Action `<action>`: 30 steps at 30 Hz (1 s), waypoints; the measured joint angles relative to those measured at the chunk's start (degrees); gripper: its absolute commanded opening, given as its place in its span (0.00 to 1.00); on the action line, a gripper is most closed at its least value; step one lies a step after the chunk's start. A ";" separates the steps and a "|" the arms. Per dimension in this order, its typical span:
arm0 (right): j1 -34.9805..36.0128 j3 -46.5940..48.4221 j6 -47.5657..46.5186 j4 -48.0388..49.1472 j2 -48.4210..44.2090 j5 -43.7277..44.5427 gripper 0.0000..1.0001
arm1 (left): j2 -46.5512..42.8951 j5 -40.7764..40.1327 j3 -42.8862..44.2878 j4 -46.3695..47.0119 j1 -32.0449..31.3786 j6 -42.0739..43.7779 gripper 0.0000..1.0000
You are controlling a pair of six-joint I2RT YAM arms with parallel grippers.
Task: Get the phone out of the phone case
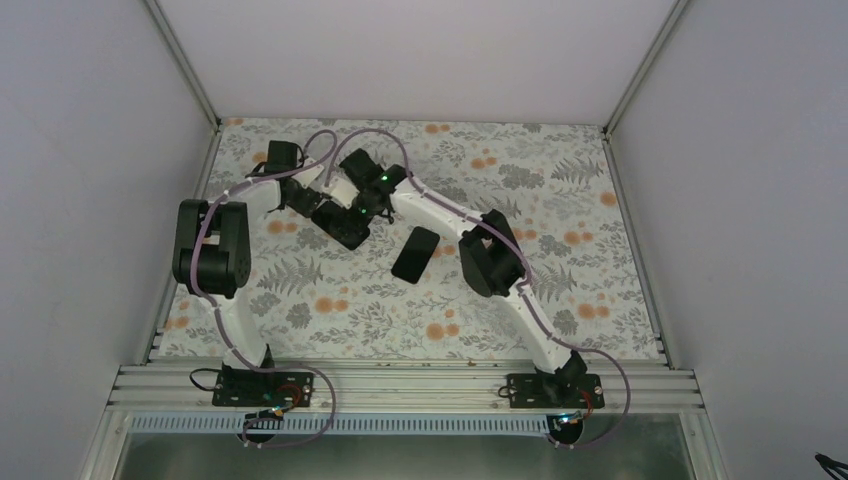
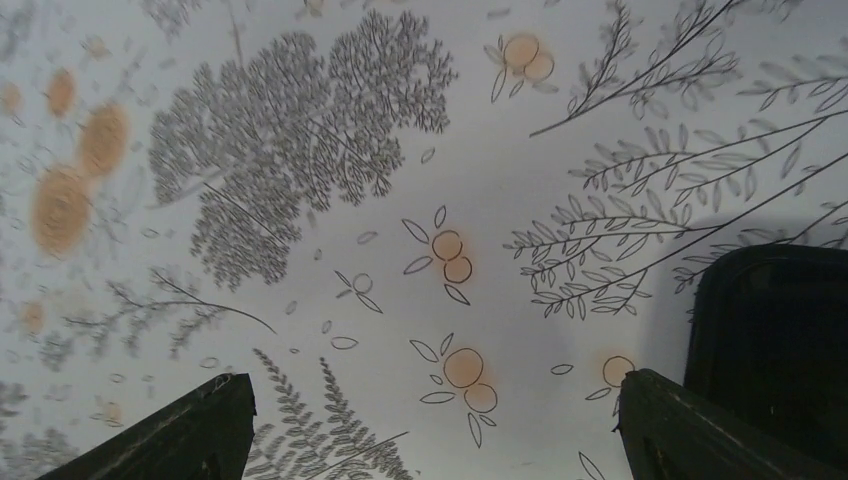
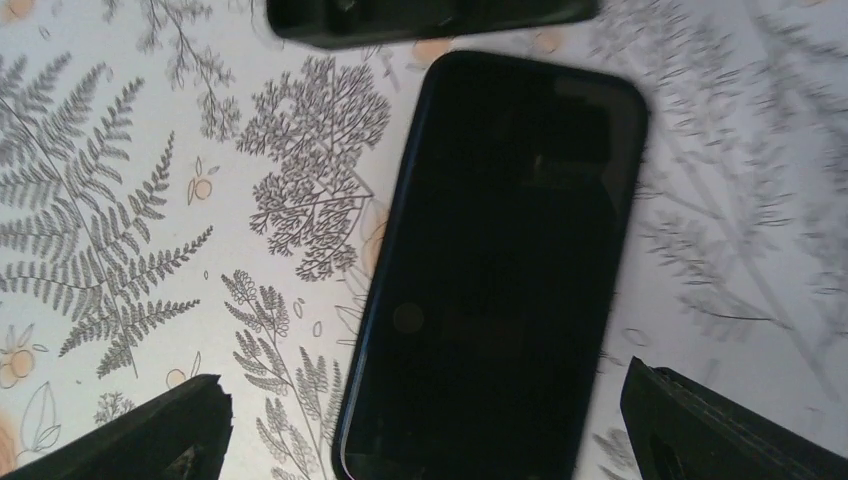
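Observation:
The black phone (image 1: 415,254) lies flat, screen up, on the floral table mat left of the middle. A dark rim runs round its screen; I cannot tell the case apart from the phone. In the right wrist view the phone (image 3: 500,270) lies below and between my right gripper's (image 3: 425,425) wide-open fingers, untouched. My right gripper (image 1: 372,200) hovers over the phone. My left gripper (image 1: 340,225) is open and empty over bare mat to the phone's left. In the left wrist view (image 2: 435,425) one rounded corner of the phone (image 2: 780,340) shows beside the right finger.
The floral mat (image 1: 560,190) covers the table, with white walls at the back and both sides. The two wrists sit close together at the back left of the mat. A black part of the left gripper (image 3: 430,15) shows at the top of the right wrist view.

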 measured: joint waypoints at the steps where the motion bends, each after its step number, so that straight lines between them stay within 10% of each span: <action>1: 0.81 0.28 0.26 -0.02 0.72 0.72 1.00 | 0.66 0.20 0.02 0.04 0.24 -0.35 0.90; 30: 2.78 1.60 4.00 2.60 6.93 9.81 0.92 | 3.91 7.50 0.26 0.96 2.80 -5.20 0.90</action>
